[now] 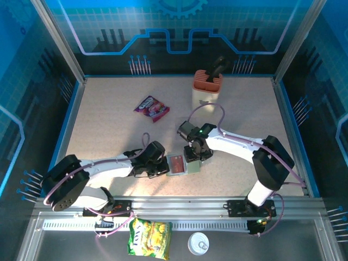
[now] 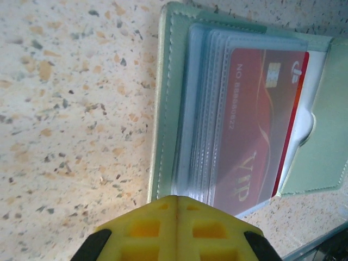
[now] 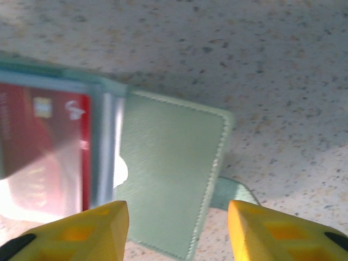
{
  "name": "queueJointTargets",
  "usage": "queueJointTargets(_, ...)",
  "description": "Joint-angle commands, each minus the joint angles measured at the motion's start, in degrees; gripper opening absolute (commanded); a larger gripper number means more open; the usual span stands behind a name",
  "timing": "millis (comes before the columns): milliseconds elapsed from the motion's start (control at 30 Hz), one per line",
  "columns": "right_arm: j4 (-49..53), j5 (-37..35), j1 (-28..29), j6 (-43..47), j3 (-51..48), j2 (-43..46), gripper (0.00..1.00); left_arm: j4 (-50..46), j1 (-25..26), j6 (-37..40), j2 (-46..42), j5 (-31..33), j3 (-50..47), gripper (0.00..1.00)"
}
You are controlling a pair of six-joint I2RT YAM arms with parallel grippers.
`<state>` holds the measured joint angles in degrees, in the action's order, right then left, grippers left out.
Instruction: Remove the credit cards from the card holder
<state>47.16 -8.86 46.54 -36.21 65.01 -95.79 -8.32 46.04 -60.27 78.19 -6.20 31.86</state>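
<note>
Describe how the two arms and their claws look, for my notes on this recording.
The left arm and right arm have white links and black joints, with pale purple cables looping along them. A small green light glows near the right wrist. The left claw and right claw have yellow fingers; the left's show square recesses and black bases.

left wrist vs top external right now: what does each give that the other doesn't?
Left wrist: close detail. It shows stacked clear sleeves in the open card holder, VIP lettering and a chip on the red card, and the left gripper shut, beside the holder.
Top external: layout. It shows the right gripper over the holder's right half, a knife block and snack packet further back, and a yellow-green bag and white lid at the near rail.
Both: the holder lying open on the speckled table, red card inside.
</note>
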Motion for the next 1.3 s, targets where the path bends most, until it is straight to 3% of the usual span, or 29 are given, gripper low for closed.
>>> queueJointTargets(0,1.5,-1.9,-0.6,0.4,-0.5,-2.4,0.55,-4.1,0.4,0.0,-2.0,1.4,2.4,0.0)
queueJointTargets(33,1.7,-2.1,-0.6,0.5,-0.4,-2.9,0.61,-4.3,0.4,0.0,-2.4,1.7,2.6,0.0)
queueJointTargets(67,1.9,-2.3,-0.6,0.6,-0.2,-3.4,0.73,-4.5,0.4,0.0,-2.6,1.8,2.8,0.0)
queueJointTargets(100,2.1,-2.5,-0.6,0.8,0.1,-3.9,0.77,-4.9,0.4,0.0,-2.9,2.2,3.1,0.0)
queueJointTargets(433,3.9,-3.4,-0.6,1.0,-0.3,-6.4,0.82,-2.9,0.4,-0.6,2.5,1.2,4.3,0.0)
queueJointTargets(467,3.5,-3.4,-0.6,1.0,-0.8,-6.1,0.94,-3.3,0.4,-0.6,3.3,1.0,4.4,0.0)
queueJointTargets(500,3.2,-3.3,-0.7,1.0,-1.2,-6.1,0.95,-3.4,0.4,-0.6,3.8,0.6,4.3,0.0)
queueJointTargets(933,-7.3,0.3,-0.8,1.1,-8.3,-7.8,0.87,-2.1,0.4,-1.9,1.2,1.0,0.5,0.0)
queueJointTargets(1033,-10.4,1.4,-1.1,1.7,-10.3,-6.8,0.85,1.6,0.1,-2.7,-2.0,0.2,-1.0,0.0)
queueJointTargets(1267,-11.4,0.9,-0.9,4.1,-10.4,-1.0,0.83,0.5,-1.3,-0.6,-8.0,-0.1,0.5,0.01)
